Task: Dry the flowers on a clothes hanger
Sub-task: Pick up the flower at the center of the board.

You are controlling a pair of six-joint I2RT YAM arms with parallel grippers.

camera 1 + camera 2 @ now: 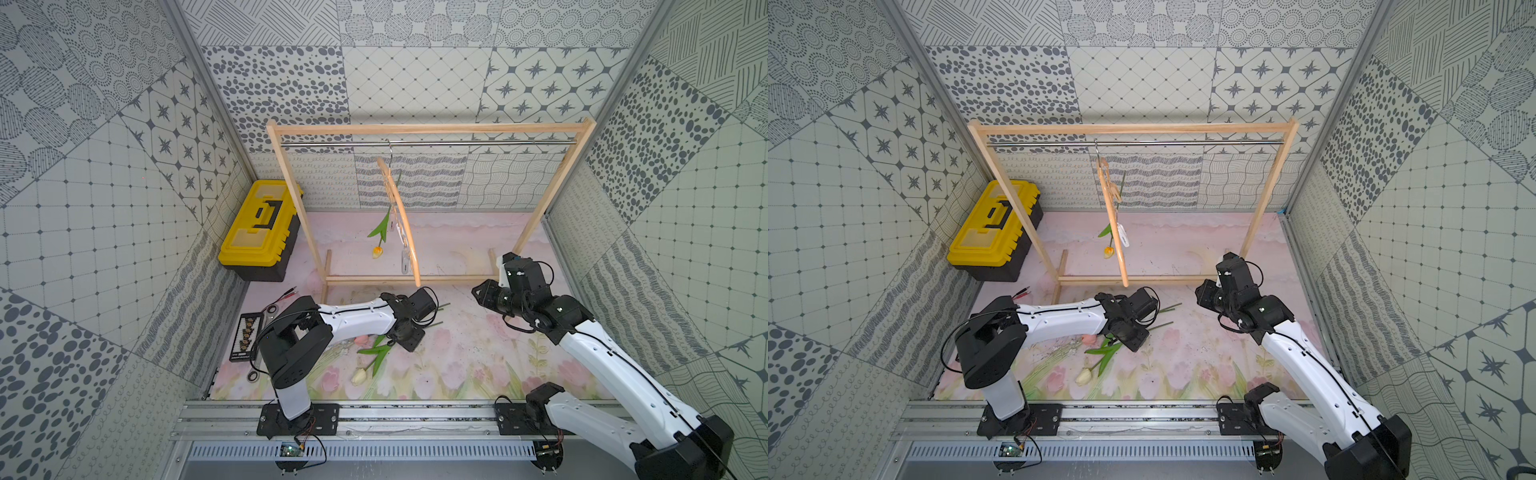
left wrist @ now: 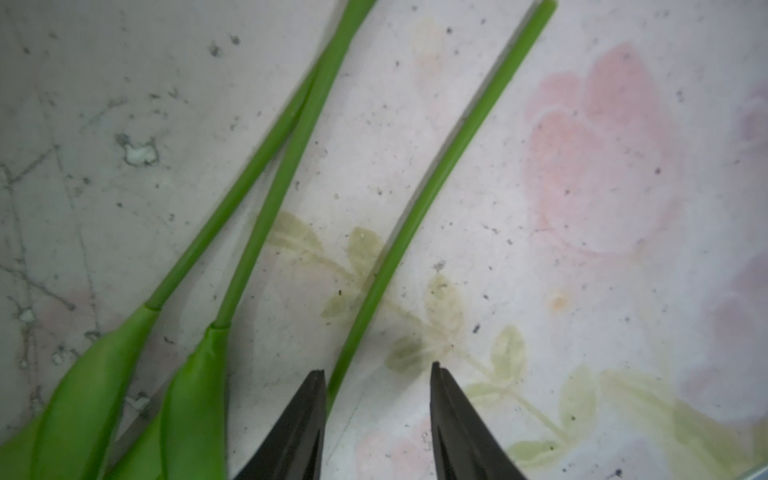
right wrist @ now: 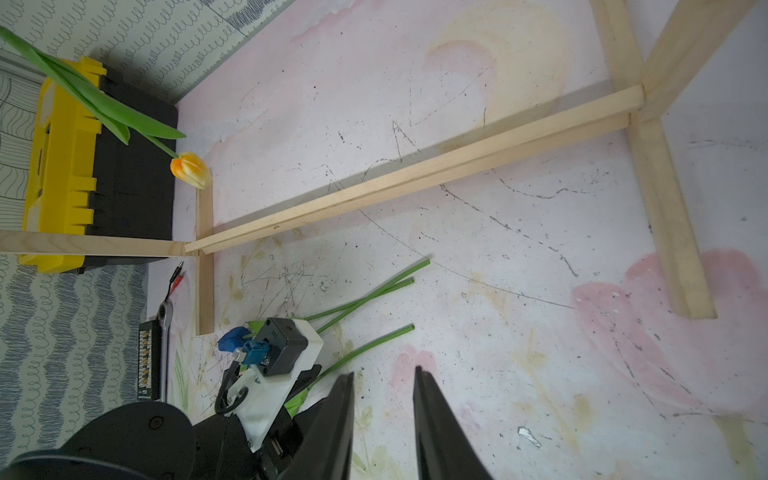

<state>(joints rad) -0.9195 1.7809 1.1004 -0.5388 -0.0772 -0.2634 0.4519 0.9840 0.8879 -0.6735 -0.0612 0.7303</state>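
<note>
The left gripper [image 2: 376,370] hung released over the counter [image 2: 623,332]. The nearest flower stem [image 2: 436,174] lay just inside its jaws, pointing toward two o'clock in both top views. The right gripper [image 3: 384,372], likewise released and empty, hung farther off.

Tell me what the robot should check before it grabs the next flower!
1. Left gripper open: ok, jaws apart.
2. One stem between the jaws: ok, but off-centre.
3. Other two stems outside the jaws: ok.
4. Right gripper empty: ok, open and holding nothing.
5. Hanger hooked on the rod: ok; the yellow tulip hangs from it.
6. Free clip on the hanger: cannot tell, too small.
</note>
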